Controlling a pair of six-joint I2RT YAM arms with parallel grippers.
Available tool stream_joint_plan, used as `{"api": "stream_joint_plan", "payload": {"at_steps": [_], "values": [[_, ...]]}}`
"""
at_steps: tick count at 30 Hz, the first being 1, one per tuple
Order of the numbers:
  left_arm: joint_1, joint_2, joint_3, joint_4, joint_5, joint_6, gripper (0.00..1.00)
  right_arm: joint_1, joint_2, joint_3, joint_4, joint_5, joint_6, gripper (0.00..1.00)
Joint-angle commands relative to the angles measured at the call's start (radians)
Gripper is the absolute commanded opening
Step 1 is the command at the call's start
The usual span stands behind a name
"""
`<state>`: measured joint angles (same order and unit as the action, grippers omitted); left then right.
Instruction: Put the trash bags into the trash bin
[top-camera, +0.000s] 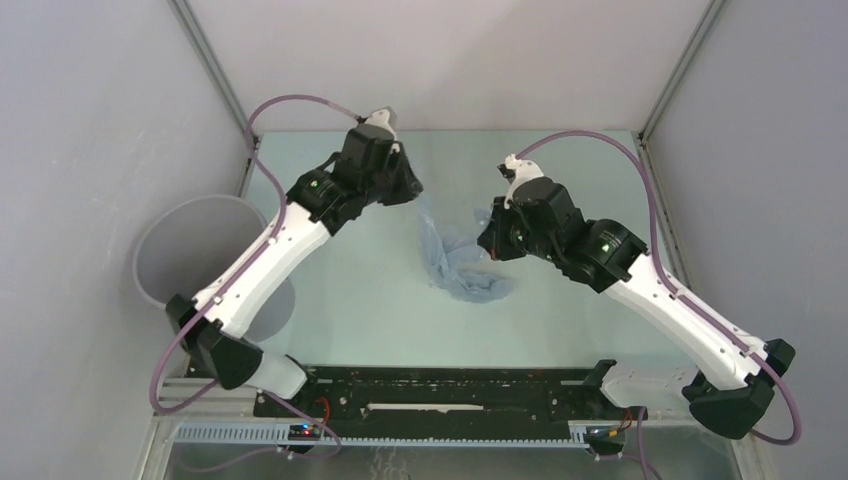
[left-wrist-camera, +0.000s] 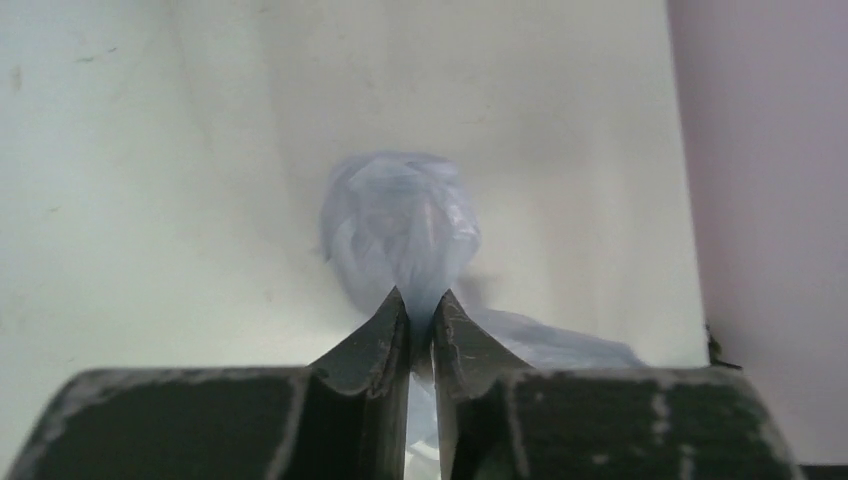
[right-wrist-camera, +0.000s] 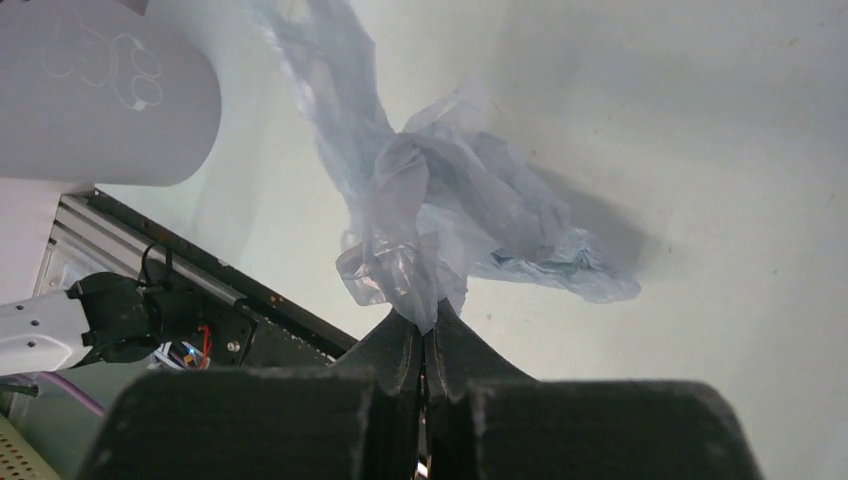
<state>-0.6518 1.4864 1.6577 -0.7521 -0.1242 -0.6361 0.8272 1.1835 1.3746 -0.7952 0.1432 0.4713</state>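
Observation:
The pale-blue trash bag (top-camera: 455, 258) hangs crumpled between my two grippers over the middle of the table, its lower folds on the surface. My left gripper (left-wrist-camera: 421, 305) is shut on one end of the bag (left-wrist-camera: 400, 225); in the top view it is at the bag's upper left (top-camera: 418, 198). My right gripper (right-wrist-camera: 425, 320) is shut on another part of the bag (right-wrist-camera: 440, 205); in the top view it is at the bag's right (top-camera: 487, 238). The grey trash bin (top-camera: 190, 250) stands at the table's left edge, partly behind the left arm. It also shows in the right wrist view (right-wrist-camera: 100, 90).
A black rail (top-camera: 440, 390) with wiring runs along the near edge between the arm bases. Grey walls enclose the table on the left, back and right. Purple cables loop above both arms.

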Motion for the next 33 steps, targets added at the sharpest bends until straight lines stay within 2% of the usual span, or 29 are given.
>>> {"api": "stream_joint_plan", "payload": {"at_steps": [1,3,5,9,11,13,16,17,18,19,20,21,22,23,24,26,27,29,31,33], "values": [[0.079,-0.159,-0.225,0.203,-0.006,0.012,0.13,-0.119,-0.026,-0.078,0.034,-0.099,0.048,0.00],[0.122,-0.182,-0.328,0.258,0.008,0.011,0.09,-0.221,0.013,-0.113,0.065,-0.204,0.078,0.00],[0.176,-0.157,-0.364,0.298,0.050,0.003,0.04,-0.295,0.065,-0.118,0.092,-0.277,0.108,0.00],[0.299,0.011,-0.323,0.366,0.164,-0.093,0.00,-0.463,0.283,-0.059,0.126,-0.471,0.280,0.00],[0.357,0.131,-0.167,0.356,0.215,-0.133,0.00,-0.534,0.410,0.016,0.144,-0.562,0.374,0.00],[0.394,0.250,0.037,0.306,0.264,-0.138,0.00,-0.568,0.524,0.202,0.087,-0.624,0.409,0.00],[0.432,0.393,0.470,0.160,0.369,-0.161,0.00,-0.564,0.640,0.732,-0.103,-0.597,0.331,0.00],[0.423,0.409,0.611,0.144,0.402,-0.155,0.00,-0.555,0.658,0.988,-0.150,-0.584,0.288,0.00],[0.403,0.402,0.757,0.139,0.408,-0.134,0.00,-0.539,0.660,1.138,-0.170,-0.573,0.235,0.00],[0.369,0.374,0.867,0.146,0.386,-0.082,0.00,-0.518,0.624,1.238,-0.168,-0.563,0.146,0.00],[0.322,0.318,0.921,0.168,0.341,-0.002,0.00,-0.492,0.566,1.250,-0.140,-0.541,0.074,0.00],[0.253,0.244,0.898,0.198,0.279,0.125,0.00,-0.459,0.473,1.183,-0.093,-0.498,-0.008,0.00],[0.172,0.138,0.803,0.252,0.175,0.261,0.00,-0.423,0.369,1.032,-0.005,-0.457,-0.075,0.00],[0.092,0.029,0.626,0.335,0.023,0.369,0.00,-0.395,0.241,0.850,0.107,-0.422,-0.117,0.00],[0.038,-0.074,0.422,0.465,-0.085,0.420,0.00,-0.379,0.122,0.622,0.233,-0.399,-0.131,0.00],[0.050,-0.213,0.025,0.525,-0.170,0.330,0.00,-0.390,-0.056,0.218,0.463,-0.367,-0.082,0.00],[0.102,-0.254,-0.125,0.511,-0.159,0.230,0.00,-0.418,-0.094,0.067,0.515,-0.383,-0.041,0.00],[0.161,-0.294,-0.400,0.487,-0.083,0.116,0.00,-0.459,-0.092,-0.126,0.474,-0.432,-0.016,0.00],[0.178,-0.304,-0.587,0.467,0.073,0.056,0.00,-0.464,-0.017,-0.217,0.327,-0.485,-0.039,0.00],[0.160,-0.336,-0.744,0.499,0.115,0.008,0.00,-0.432,0.049,-0.266,0.210,-0.524,-0.075,0.00]]}}
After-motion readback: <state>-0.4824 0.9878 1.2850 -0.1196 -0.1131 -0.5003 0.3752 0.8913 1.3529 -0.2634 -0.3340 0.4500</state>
